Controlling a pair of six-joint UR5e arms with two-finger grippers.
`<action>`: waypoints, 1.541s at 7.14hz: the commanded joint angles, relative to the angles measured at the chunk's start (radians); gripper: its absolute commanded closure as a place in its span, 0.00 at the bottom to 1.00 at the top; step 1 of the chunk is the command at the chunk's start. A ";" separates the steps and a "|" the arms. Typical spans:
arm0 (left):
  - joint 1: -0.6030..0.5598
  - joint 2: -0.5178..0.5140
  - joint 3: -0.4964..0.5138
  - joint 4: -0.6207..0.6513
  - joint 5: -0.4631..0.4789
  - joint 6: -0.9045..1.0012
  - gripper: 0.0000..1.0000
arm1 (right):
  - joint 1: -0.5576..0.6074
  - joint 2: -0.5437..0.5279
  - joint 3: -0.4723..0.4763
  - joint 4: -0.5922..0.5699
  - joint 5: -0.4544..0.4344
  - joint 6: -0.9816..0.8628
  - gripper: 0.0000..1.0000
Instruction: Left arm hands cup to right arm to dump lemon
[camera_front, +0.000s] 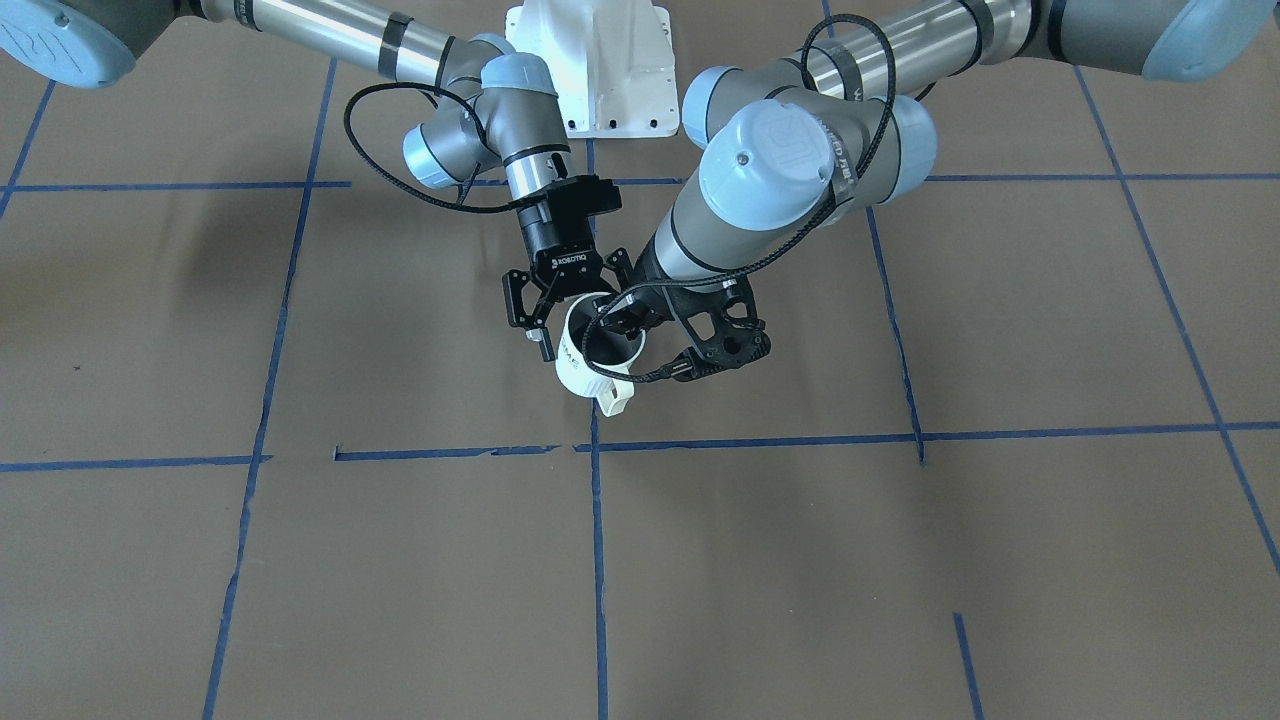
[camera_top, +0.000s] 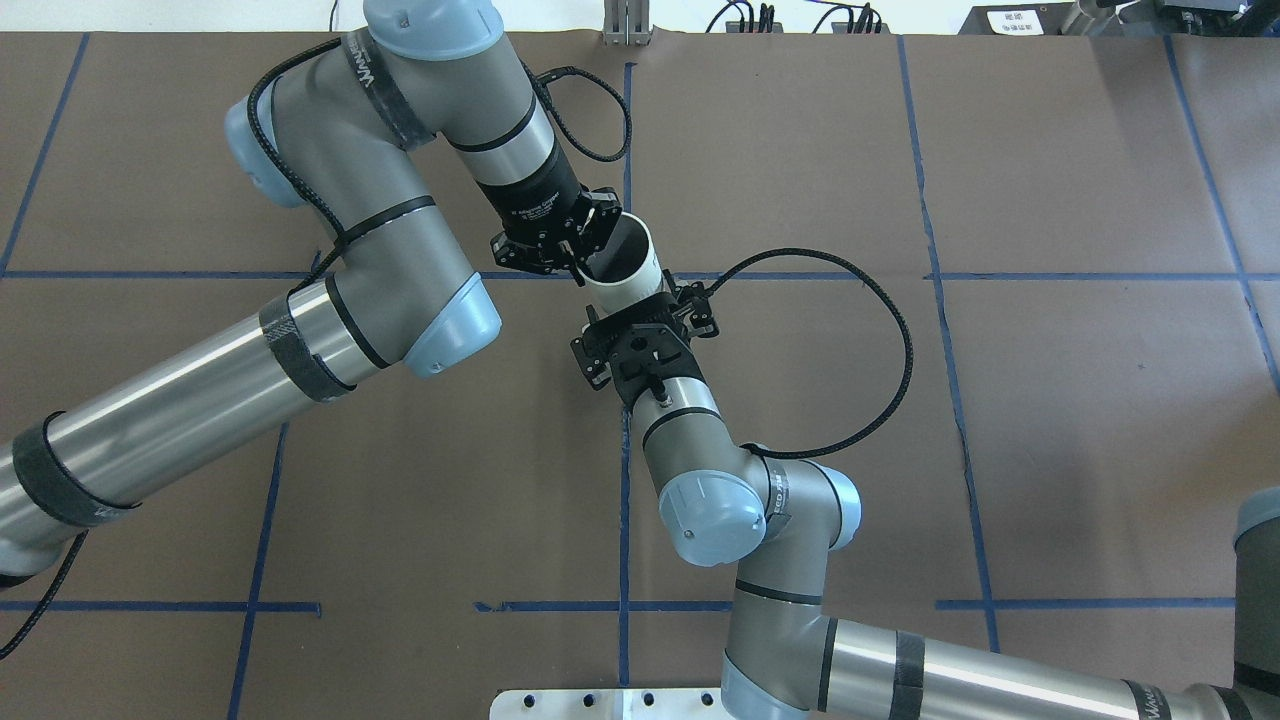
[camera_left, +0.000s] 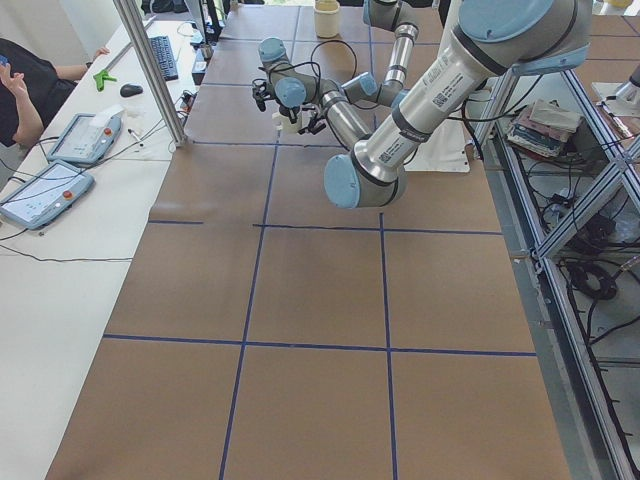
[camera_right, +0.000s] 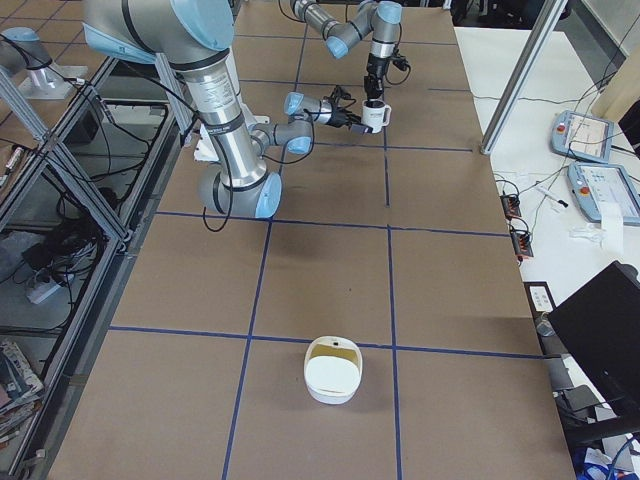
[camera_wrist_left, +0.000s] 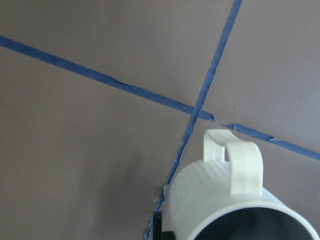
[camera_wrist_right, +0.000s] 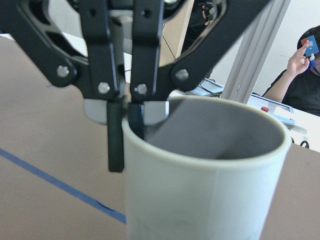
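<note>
Left hand (camera_wrist_right: 126, 131): 2 fingers pressed together on the rim of the white ribbed mug (camera_top: 628, 285), 1 finger inside the grey wall and 1 outside. It pinches the mug from above.

Mug: held off the worktop (camera_top: 1050, 400), about upright, mouth up. Its squared handle (camera_wrist_left: 240, 165) points toward the operators' side. It sits over a crossing of blue tape lines (camera_wrist_left: 200, 105). The mug floor is out of sight in every view.

Right hand (camera_top: 640, 308): fingers spread, 1 on each side of the mug's lower body, coming in from the robot's side. Cannot tell whether the pads touch the wall.

Farther out: 1 white bowl (camera_right: 333, 372) with a yellowish inside stands on the worktop, well apart from both hands. An operator (camera_wrist_right: 300, 85) sits beyond the worktop's edge.
</note>
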 joint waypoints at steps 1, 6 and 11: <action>0.000 0.003 0.002 0.003 0.002 -0.003 1.00 | -0.001 0.002 0.001 0.002 -0.003 0.001 0.00; -0.101 0.001 0.002 0.012 0.102 -0.029 1.00 | -0.001 0.004 0.002 0.005 0.003 0.007 0.01; -0.212 0.342 -0.303 0.169 0.132 0.333 1.00 | 0.063 0.005 0.070 -0.005 0.206 0.014 0.01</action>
